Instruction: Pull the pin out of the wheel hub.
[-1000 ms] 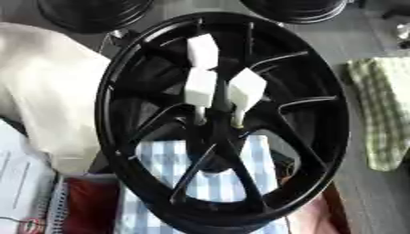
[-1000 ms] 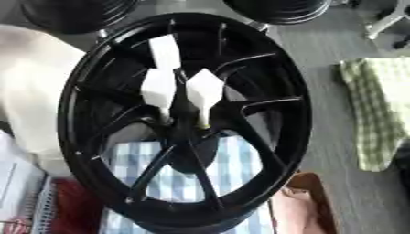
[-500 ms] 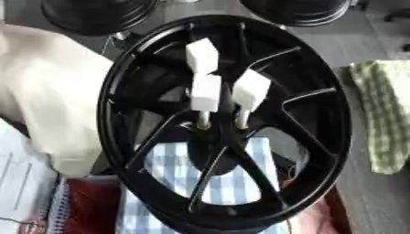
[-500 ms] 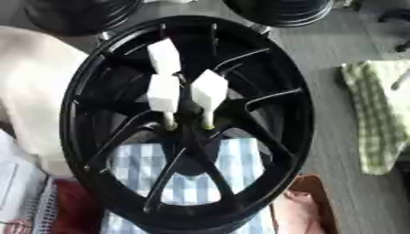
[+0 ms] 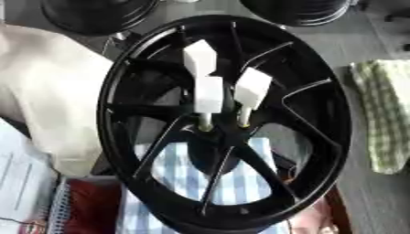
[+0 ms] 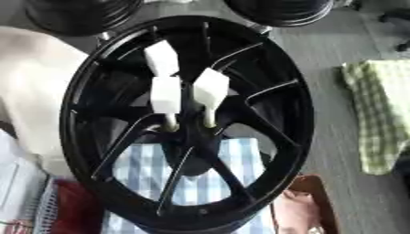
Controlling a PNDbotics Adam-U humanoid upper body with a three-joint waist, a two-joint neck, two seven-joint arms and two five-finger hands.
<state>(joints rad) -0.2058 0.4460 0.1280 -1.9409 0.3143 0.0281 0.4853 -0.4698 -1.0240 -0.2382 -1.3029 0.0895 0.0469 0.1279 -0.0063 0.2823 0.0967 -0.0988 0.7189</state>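
A large black spoked wheel (image 5: pixel 316 96) fills the middle of both views, seen from above. Three pins with white block heads stand up from its hub (image 5: pixel 214 139): one at the back (image 5: pixel 199 57), one at the front left (image 5: pixel 208 93) and one at the front right (image 5: pixel 252 87). The two front pins show pale shafts going down into the hub. No hand of mine shows in either view.
A blue-and-white checked cloth (image 5: pixel 240 183) lies under the wheel. A cream cloth (image 5: pixel 48 91) lies left, a green checked towel (image 5: pixel 388 114) right. Two more black wheels (image 5: pixel 96 13) sit at the back. Papers and a red notebook (image 5: pixel 84 212) are lower left.
The whole picture has shifted slightly, so the camera moved. The wheel and its three pins have turned counterclockwise.
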